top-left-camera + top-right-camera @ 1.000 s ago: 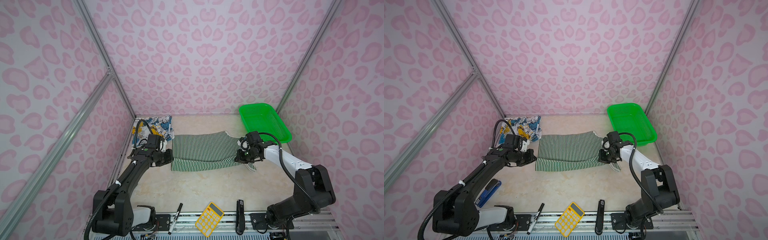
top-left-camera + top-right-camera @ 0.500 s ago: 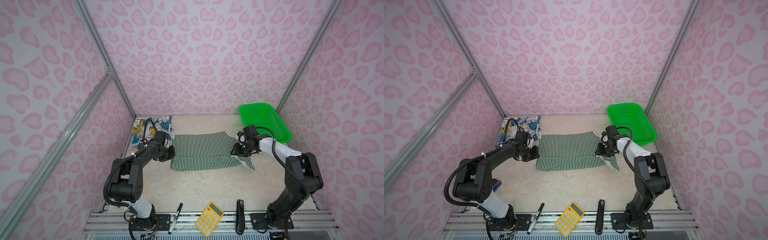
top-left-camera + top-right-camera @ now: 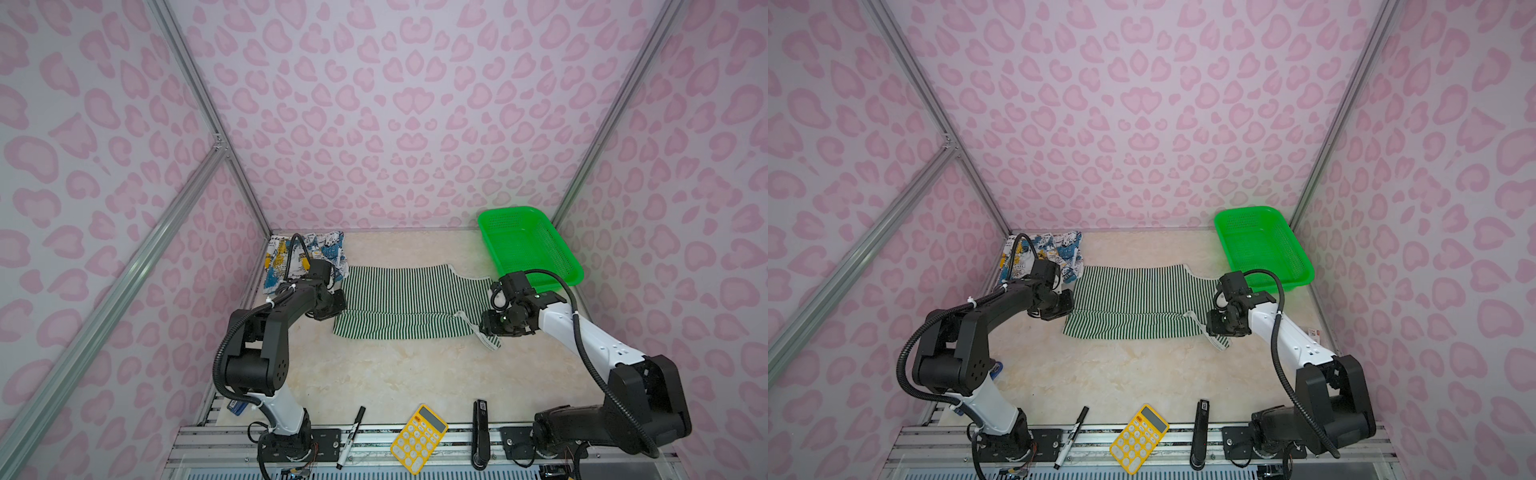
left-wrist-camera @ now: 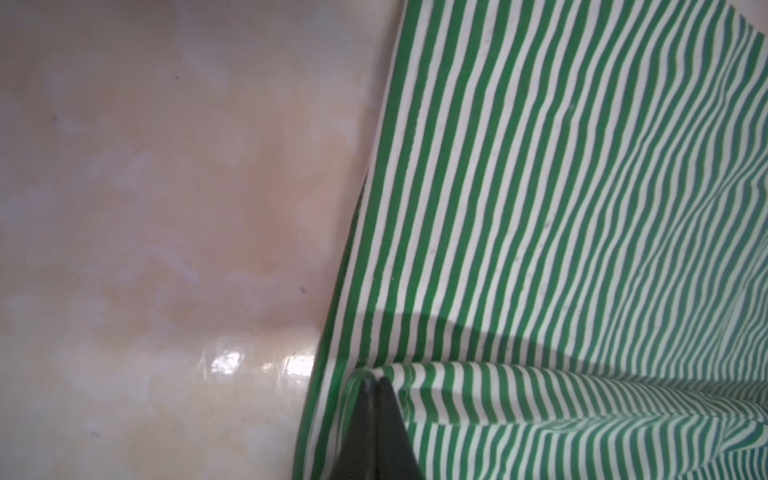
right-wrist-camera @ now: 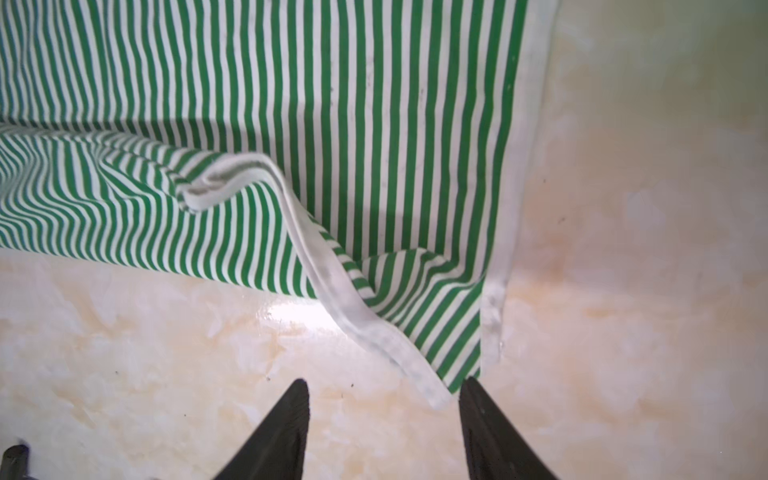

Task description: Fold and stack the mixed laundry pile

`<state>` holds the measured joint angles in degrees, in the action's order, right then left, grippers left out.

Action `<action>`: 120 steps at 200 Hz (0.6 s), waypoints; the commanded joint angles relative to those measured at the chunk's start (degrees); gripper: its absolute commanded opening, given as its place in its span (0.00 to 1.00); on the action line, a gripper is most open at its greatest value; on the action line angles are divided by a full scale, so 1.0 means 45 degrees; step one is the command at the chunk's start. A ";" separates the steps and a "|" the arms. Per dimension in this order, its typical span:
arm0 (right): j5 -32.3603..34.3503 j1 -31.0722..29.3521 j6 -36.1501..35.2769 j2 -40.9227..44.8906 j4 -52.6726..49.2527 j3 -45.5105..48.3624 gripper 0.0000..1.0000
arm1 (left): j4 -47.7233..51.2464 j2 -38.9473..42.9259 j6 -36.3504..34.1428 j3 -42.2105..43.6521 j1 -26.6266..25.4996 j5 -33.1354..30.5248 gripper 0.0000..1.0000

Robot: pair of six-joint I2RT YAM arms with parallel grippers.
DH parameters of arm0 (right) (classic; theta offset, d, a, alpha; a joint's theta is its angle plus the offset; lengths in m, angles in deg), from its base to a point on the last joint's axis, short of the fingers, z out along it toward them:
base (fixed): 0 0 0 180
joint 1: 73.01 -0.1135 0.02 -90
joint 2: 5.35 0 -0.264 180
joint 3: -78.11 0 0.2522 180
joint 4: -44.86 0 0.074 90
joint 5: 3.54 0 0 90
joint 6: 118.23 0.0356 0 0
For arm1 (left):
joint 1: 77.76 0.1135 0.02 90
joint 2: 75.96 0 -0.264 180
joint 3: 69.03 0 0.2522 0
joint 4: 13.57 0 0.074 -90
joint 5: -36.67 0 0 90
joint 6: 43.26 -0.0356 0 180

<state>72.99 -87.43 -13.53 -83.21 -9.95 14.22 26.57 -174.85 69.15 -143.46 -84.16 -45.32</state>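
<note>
Two garments make up this job, and I judge that I am mid-fold on the striped one. The striped garment (image 3: 399, 303) lies flat across the middle of the table (image 3: 395, 374), running from 9 to 3 o'clock, with its near long edge turned over onto itself. The printed garment (image 3: 328, 249) sits at 11 o'clock, just beside it. I cannot tell whether that one is folded.

My left gripper (image 4: 376, 384) is clenched on the doubled edge at the 9 o'clock end. That arm reaches forward with its elbow raised and its wrist dipped low to the cloth. My right gripper (image 5: 384, 382) is released, with its fingers apart over bare table at the 4 o'clock corner. A white-trimmed strap ends just beside one fingertip, and nothing is grasped. That arm stretches low from its base, with the wrist angled down.

Next, I reckon the right side must tuck or take that loose strap. Then both ends can carry the fold over together and keep the edges square.
</note>
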 commanded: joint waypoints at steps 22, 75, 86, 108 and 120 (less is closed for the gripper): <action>0.0573 -0.0112 0.1261 0.0623 0.0240 0.1466 0.56 | 0.0011 -0.0157 -0.0062 -0.0147 0.0152 -0.0592 0.14; 0.0994 -0.0399 0.1845 0.0606 0.0482 0.1725 0.51 | 0.0310 0.1293 -0.0111 0.0330 0.0329 -0.1984 0.59; 0.1209 -0.0557 0.1873 0.0570 0.0482 0.1798 0.50 | 0.0537 0.1675 -0.0222 0.0481 0.0336 -0.1942 0.59; 0.1743 -0.0993 0.2014 0.0546 0.0469 0.1944 0.50 | 0.0586 0.2530 -0.0261 0.1339 0.0336 -0.1221 0.59; 0.1931 -0.1173 0.2095 0.0546 0.0562 0.2051 0.49 | 0.0335 0.2949 -0.0074 0.2017 0.0328 -0.0624 0.59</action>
<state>78.02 -91.41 -5.36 -80.53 -7.92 22.55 27.59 -164.73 68.93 -138.45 -82.67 -52.09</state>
